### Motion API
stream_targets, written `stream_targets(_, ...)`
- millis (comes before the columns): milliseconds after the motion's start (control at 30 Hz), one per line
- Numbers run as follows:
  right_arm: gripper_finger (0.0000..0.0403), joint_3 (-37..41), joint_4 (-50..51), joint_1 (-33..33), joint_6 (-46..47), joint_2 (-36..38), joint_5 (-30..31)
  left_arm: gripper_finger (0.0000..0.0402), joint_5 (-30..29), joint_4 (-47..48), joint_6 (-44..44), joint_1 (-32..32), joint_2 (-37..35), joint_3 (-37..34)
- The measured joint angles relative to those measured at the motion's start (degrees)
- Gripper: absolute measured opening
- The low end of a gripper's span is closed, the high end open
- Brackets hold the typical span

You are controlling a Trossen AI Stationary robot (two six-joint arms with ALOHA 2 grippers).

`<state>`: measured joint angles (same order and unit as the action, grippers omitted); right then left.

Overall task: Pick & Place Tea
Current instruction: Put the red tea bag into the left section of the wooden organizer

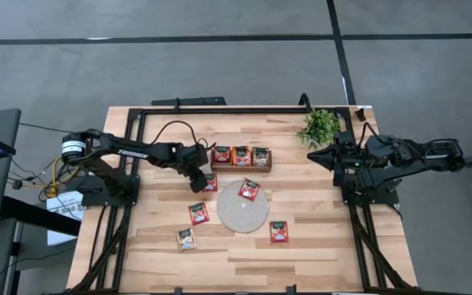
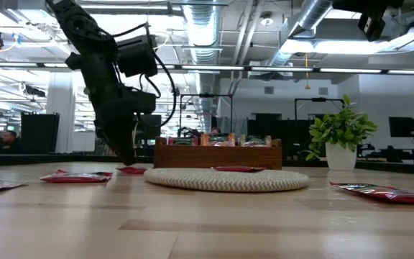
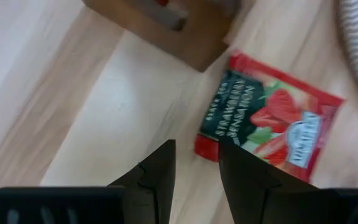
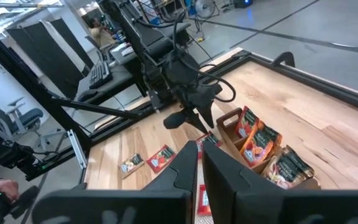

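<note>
Left gripper [image 1: 201, 185] hangs low over the tabletop [image 1: 318, 246], beside the wooden tray's [image 1: 241, 166] end. One tea sachet [image 3: 269, 118] lies just ahead of its fingers [image 3: 160, 177], touching the tabletop, between tray and round mat [image 1: 242, 215]. Another sachet [image 1: 249, 190] lies on the mat; three [image 1: 198, 213] lie on the tabletop farther from the fingers. Right gripper [image 1: 316, 154] waits by the plant [image 1: 319, 125].

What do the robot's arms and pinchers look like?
Both arms are dark, nearly black, built of jointed tube-like pieces with small white lettering on the side. The left arm has a silvery round part at its base and a black cable looping above it. Each gripper, left and right, ends in two flat, dark, pointed fingers.
</note>
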<state>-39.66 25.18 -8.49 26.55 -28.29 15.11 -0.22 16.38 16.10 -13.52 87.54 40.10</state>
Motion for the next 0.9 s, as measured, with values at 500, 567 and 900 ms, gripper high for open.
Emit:
stream_targets(500,0.0017,0.0,0.06,0.0,0.0,0.0,0.0,0.0092,-2.33,1.67,2.76,0.05,4.81,0.41)
stream_targets(567,0.0017,0.0,0.06,0.0,0.01,0.0,0.0,0.0074,-2.48,3.01,2.84,0.12,4.8,0.39)
stream_targets(900,0.0017,0.0,0.06,0.0,0.01,0.0,0.0,0.0019,-3.61,8.49,2.94,0.76,2.8,0.12)
